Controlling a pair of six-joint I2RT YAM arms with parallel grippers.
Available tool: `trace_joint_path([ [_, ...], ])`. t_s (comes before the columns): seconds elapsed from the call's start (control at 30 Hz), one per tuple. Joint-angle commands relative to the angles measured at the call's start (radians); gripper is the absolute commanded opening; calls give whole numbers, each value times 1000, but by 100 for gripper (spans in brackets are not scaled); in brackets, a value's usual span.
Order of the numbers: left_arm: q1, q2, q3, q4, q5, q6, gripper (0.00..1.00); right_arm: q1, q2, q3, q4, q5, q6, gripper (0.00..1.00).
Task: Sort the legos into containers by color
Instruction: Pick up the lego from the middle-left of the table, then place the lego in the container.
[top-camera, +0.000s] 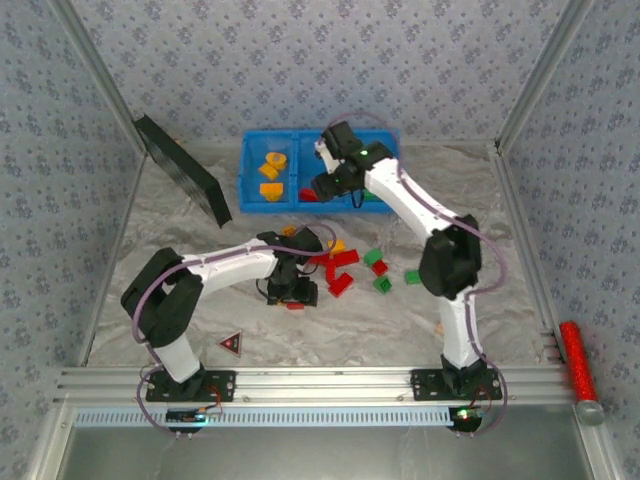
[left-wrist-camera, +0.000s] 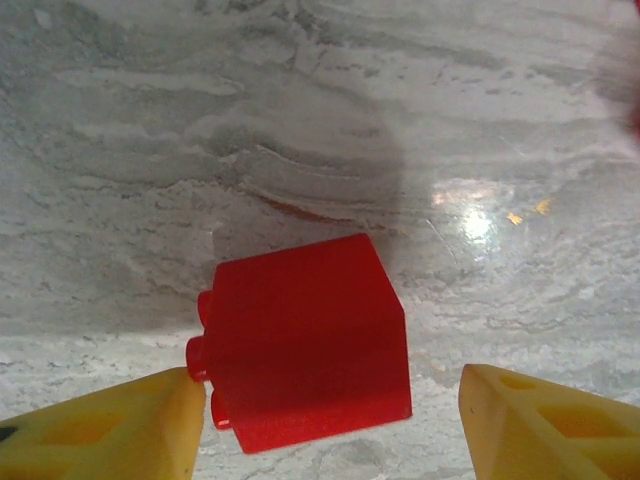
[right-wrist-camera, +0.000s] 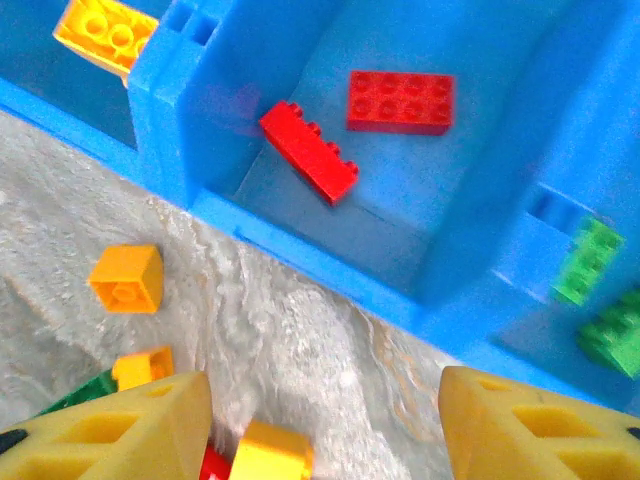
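- In the top external view, the blue bin (top-camera: 247, 150) is seen at the far side of the table (top-camera: 480, 230), with orange-yellow bricks (top-camera: 270, 166) in its left compartment. The right gripper (top-camera: 332, 186) is held over the middle compartment. The left gripper (top-camera: 292, 292) is lowered near the table's centre. Loose red bricks (top-camera: 342, 283) and green bricks (top-camera: 382, 285) are scattered between the two arms.
- In the left wrist view, a red brick (left-wrist-camera: 305, 345) is seen lying on the table, studs turned leftward, between the yellow fingers (left-wrist-camera: 110, 430) of the left gripper. The jaws are parted wider than the brick. One finger is just beside the studs, the other is apart, and nothing is clamped.
- In the right wrist view, the right gripper's fingers (right-wrist-camera: 110, 430) are spread with nothing between them. Two red pieces (right-wrist-camera: 400, 100) are seen in the bin's middle compartment, a yellow piece (right-wrist-camera: 105, 35) in the left one, and green pieces (right-wrist-camera: 585, 260) in the right one. An orange cube (right-wrist-camera: 127, 278) lies on the table just outside the bin wall.
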Motion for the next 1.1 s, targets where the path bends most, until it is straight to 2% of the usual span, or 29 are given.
trace_joint_path([
  [0.0, -6, 24, -12, 19, 7, 7, 62, -60, -172, -163, -21, 27, 81, 65],
  [0.23, -2, 66, 3, 25, 22, 30, 37, -236, -511, -595, -35, -1, 343, 77],
  [0.3, 3, 68, 27, 9, 22, 44, 33, -269, -587, -697, -42, -3, 419, 80],
  [0.53, 42, 47, 197, -116, -5, 129, 28, -344, -738, -1010, 34, -76, 621, 83],
  [0.73, 88, 49, 412, -220, -55, 208, 28, -368, -776, -1138, 86, -110, 697, 87],
  [0.9, 150, 130, 649, -266, -98, 283, 28, -385, -798, -1209, 127, -102, 784, 89],
  [1.07, 195, 291, 949, -312, -169, 351, 28, -421, -843, -1307, 224, -118, 939, 92],
])
